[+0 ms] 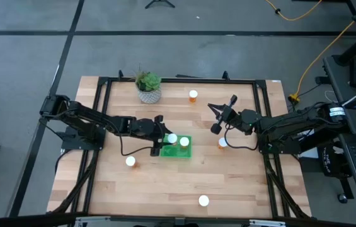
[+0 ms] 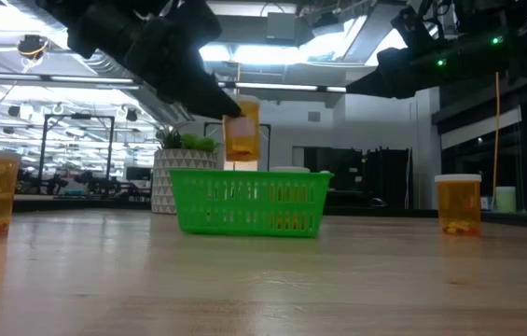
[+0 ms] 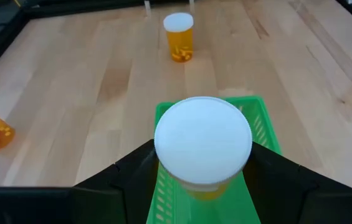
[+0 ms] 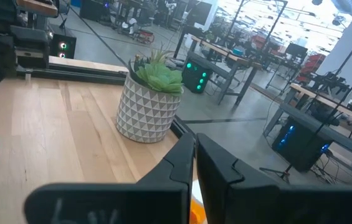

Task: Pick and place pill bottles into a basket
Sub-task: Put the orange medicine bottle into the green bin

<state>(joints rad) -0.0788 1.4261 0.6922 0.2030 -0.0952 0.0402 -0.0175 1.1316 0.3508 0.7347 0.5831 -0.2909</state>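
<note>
High view: I see my left gripper (image 1: 163, 140) over the left edge of the green basket (image 1: 184, 152), its fingers clamped on a pill bottle (image 1: 172, 138) whose white cap faces up. Left wrist view: that held bottle (image 3: 203, 146) sits squarely between the two dark fingers (image 3: 132, 174), gripped on both sides below the cap, directly above the basket's near end (image 3: 260, 121). Low view: the held bottle (image 2: 242, 129) hangs upright, its base just above the basket rim (image 2: 249, 175) and not touching it. My right gripper (image 1: 220, 115) waits raised over the right half of the table; in the right wrist view its fingers (image 4: 179, 165) lie nearly together, pointing toward the potted plant (image 4: 149, 99). I count six pill bottles: one held, one standing inside the basket (image 1: 184, 142), one near the far edge (image 1: 193, 95) right of the plant (image 1: 148, 86), one right of the basket (image 1: 222, 143) beneath the right arm, one left of the basket (image 1: 130, 161), and one near the front edge (image 1: 203, 201). One basket, one plant. The basket lies near the centre of the wooden tabletop (image 1: 241, 183), with bare wood on all sides, widest toward the right edge.
</note>
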